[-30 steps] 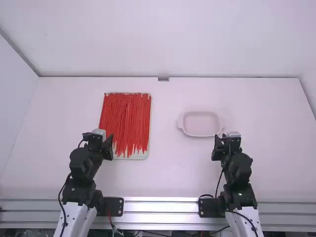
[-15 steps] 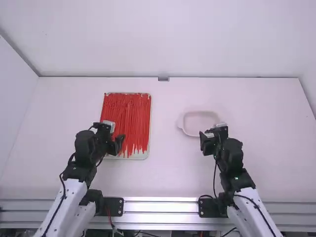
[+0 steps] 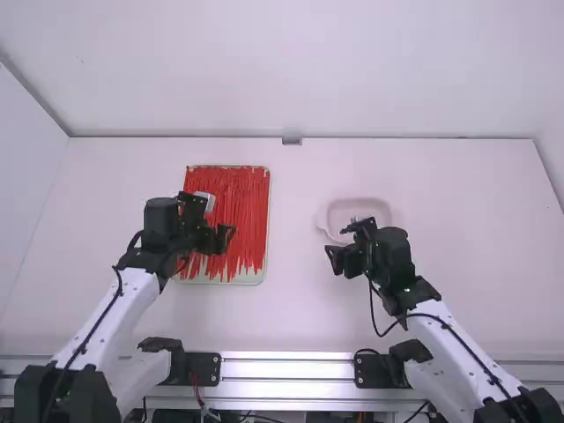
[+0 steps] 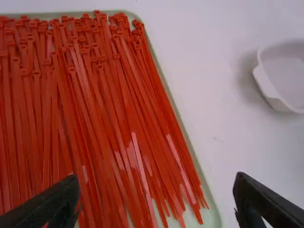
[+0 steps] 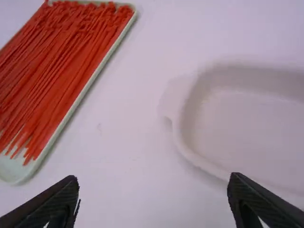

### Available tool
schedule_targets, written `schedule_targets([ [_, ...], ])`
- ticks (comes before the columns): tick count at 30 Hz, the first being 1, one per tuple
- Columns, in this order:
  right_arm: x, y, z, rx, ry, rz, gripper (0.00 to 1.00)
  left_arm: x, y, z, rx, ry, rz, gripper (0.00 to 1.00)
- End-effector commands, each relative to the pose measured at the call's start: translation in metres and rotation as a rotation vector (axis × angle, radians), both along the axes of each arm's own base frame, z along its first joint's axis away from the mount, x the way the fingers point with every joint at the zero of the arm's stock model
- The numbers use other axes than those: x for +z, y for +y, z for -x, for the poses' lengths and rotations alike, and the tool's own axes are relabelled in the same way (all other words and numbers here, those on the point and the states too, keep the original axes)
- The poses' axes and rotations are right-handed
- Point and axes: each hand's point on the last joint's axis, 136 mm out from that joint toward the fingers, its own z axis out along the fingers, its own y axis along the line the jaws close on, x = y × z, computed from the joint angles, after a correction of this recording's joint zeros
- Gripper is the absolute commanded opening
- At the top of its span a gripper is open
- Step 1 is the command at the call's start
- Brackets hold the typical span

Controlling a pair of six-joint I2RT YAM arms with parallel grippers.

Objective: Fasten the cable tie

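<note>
White table: L gripper open over red cable ties; R gripper open, seemingly beside white dish.

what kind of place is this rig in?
Likely a robotics lab test cell: plain white table walled in white, two white-and-black arms mounted on an aluminium rail, and a staged pale rectangular tray of red plastic cable ties.

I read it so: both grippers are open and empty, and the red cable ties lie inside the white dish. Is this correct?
Not quite. The cable ties lie on the flat tray, apart from the white dish, as the high view shows. The left gripper and right gripper are indeed open and empty.
</note>
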Motion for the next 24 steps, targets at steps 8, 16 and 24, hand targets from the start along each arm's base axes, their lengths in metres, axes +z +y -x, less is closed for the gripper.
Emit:
schedule_targets([
  [8,0.049,0.038,-0.023,0.147,-0.025,-0.026,0.95,0.007,-0.01,-0.066,-0.057,0.106,-0.018,0.95],
  [16,0.065,0.037,-0.042,0.141,-0.063,-0.039,0.99,-0.017,-0.014,-0.11,-0.069,0.179,-0.016,0.99],
  [24,0.069,0.039,-0.055,0.132,-0.103,-0.057,0.99,-0.035,-0.002,-0.141,0.021,0.159,-0.047,0.99],
])
